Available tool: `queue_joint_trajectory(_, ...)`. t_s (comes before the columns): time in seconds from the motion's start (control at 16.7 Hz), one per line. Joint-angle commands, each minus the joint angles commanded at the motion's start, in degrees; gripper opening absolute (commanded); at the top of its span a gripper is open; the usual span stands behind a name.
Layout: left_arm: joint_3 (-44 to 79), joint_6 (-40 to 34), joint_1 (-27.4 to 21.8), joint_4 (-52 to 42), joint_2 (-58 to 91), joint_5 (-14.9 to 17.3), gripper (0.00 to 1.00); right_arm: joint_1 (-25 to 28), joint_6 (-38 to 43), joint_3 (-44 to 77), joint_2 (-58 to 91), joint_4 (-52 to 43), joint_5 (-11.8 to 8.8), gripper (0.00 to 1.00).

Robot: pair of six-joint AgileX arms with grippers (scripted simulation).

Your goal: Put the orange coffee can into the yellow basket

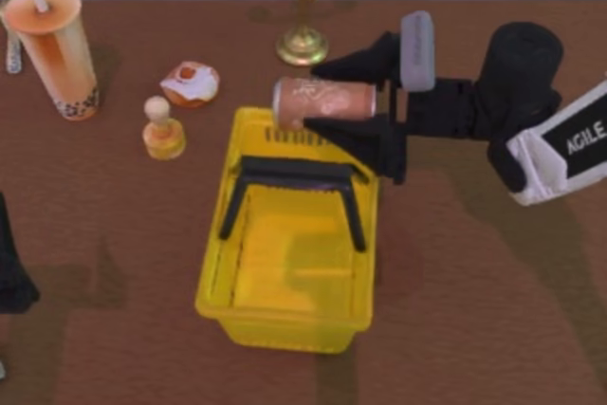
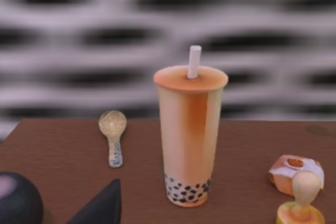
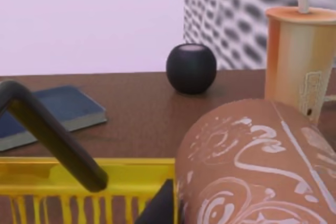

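Orange coffee can (image 1: 323, 101) lies sideways in right hand (image 1: 337, 99) grip, above yellow basket (image 1: 216, 284) rim.

The small orange-brown cylindrical coffee can (image 1: 324, 102) with pale swirly markings lies on its side, lifted off the table, its long axis running left to right; it hangs over the far rim of the basket, its left end nearest the far-left corner; the large bright yellow rectangular plastic basket (image 1: 213, 284) with slotted sides stands upright near the table's middle, open and empty inside; its black folding handle (image 1: 292, 177) stands raised across the far half of the opening.
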Motion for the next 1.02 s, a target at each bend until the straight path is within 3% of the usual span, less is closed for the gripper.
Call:
queue_joint_trajectory(0.42,0.0,0.0,0.0,0.0,0.0,0.0,1.0,0.0,0.0,0.0,0.0,0.0,0.0,1.0)
queue_joint_trajectory(0.66,1.3,0.6,-0.6,-0.9,1.3,0.3,1.0,-0.4,-0.3,-1.0,-2.3,-1.3,1.0,1.0)
queue_joint_trajectory(0.84,6.9,3.4,-2.9,-4.6,6.9,1.0,1.0,-1.0,-0.7,-5.3,-8.9,-5.0,3.8,1.0)
queue_joint_trajectory(1.02,16.0,8.1,-6.5,-11.1,16.6,1.8,1.0,-2.4,-1.1,-12.1,-19.8,-11.0,8.8,1.0)
